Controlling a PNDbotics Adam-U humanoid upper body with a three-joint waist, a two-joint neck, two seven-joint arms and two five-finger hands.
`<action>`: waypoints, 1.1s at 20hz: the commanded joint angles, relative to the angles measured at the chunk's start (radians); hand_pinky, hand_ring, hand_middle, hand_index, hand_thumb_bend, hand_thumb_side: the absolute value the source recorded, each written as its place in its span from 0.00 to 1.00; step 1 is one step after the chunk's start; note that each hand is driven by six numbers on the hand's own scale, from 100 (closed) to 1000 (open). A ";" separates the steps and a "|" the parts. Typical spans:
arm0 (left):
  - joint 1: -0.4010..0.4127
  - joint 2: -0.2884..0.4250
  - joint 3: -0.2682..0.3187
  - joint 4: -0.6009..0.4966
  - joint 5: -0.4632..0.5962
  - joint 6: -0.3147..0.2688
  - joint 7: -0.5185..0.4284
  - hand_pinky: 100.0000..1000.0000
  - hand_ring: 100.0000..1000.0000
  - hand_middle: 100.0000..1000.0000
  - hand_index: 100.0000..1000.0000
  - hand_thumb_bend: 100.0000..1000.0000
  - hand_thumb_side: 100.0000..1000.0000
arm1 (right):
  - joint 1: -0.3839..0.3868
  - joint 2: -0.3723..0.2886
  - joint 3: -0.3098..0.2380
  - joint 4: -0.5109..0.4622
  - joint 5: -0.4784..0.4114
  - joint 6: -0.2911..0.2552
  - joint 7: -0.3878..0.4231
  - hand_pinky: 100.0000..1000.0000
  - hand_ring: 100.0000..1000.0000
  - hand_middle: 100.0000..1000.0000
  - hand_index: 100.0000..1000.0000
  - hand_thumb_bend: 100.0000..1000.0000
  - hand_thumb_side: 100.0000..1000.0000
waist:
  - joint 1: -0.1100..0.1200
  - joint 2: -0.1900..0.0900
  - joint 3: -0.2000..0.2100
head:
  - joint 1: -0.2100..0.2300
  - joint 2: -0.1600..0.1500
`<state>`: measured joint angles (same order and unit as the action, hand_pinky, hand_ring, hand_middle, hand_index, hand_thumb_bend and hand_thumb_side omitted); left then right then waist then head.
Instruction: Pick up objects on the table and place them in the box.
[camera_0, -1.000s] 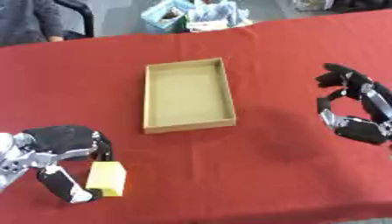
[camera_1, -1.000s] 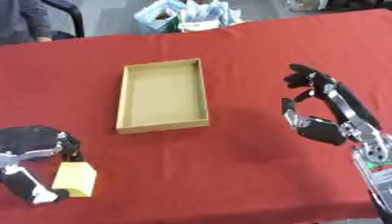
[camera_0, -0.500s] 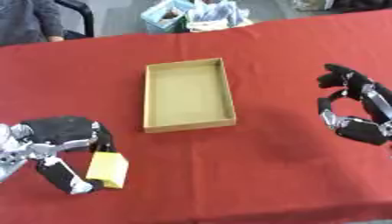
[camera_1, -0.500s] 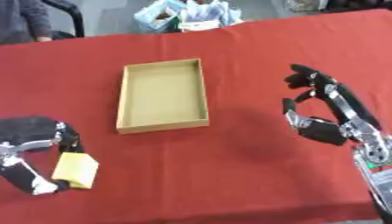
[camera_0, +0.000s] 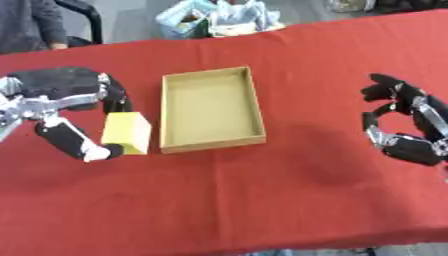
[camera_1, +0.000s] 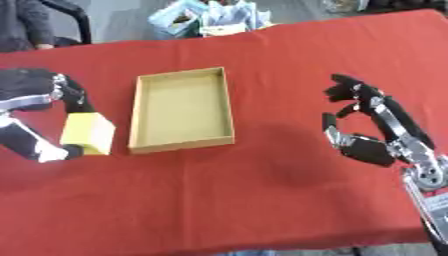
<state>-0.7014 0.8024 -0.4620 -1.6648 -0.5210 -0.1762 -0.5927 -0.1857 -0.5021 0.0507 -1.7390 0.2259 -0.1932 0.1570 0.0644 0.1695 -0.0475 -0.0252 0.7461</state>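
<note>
A yellow block (camera_0: 126, 132) hangs just left of the open cardboard box (camera_0: 256, 112), pinched between the thumb and fingers of my left hand (camera_0: 63, 99). The block is lifted off the red tablecloth and sits level with the box's near left corner. The box lies lengthwise in the middle of the table and looks empty inside. My right hand (camera_1: 374, 126) hovers over the cloth to the right of the box, fingers relaxed and spread, holding nothing.
The red table (camera_0: 262, 200) runs to a near edge at the bottom. Behind its far edge stand a pale blue basket (camera_0: 182, 21) with bags and a dark chair (camera_0: 83, 15). A person's sleeve (camera_0: 26, 25) shows at the far left.
My left hand has lifted the yellow block from the near left of the table and carried it away from me, up beside the box. The right hand has stayed put.
</note>
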 joint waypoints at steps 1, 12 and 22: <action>-0.055 -0.026 -0.002 0.062 -0.020 -0.033 0.000 0.64 0.52 0.49 0.62 0.21 0.23 | -0.014 -0.014 -0.002 -0.011 -0.005 -0.002 0.001 0.59 0.77 0.74 0.96 0.00 0.19 | -0.006 -0.012 -0.002 | -0.002 -0.007; -0.201 -0.226 0.006 0.337 -0.166 -0.126 0.049 0.65 0.54 0.51 0.64 0.26 0.24 | -0.029 -0.006 0.005 -0.012 -0.012 -0.004 0.008 0.58 0.77 0.74 0.96 0.00 0.19 | -0.011 -0.002 -0.023 | 0.002 -0.018; -0.263 -0.355 0.065 0.541 -0.375 -0.178 0.173 0.66 0.57 0.54 0.67 0.29 0.24 | -0.039 0.002 0.011 -0.013 -0.019 -0.005 0.013 0.58 0.77 0.74 0.96 0.00 0.19 | -0.017 0.011 -0.046 | 0.010 -0.028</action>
<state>-0.9380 0.4454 -0.4197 -1.1353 -0.8710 -0.3502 -0.4394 -0.2115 -0.4884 0.0656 -1.7389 0.2131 -0.1958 0.1683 0.0527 0.1936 -0.0935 -0.0190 0.7282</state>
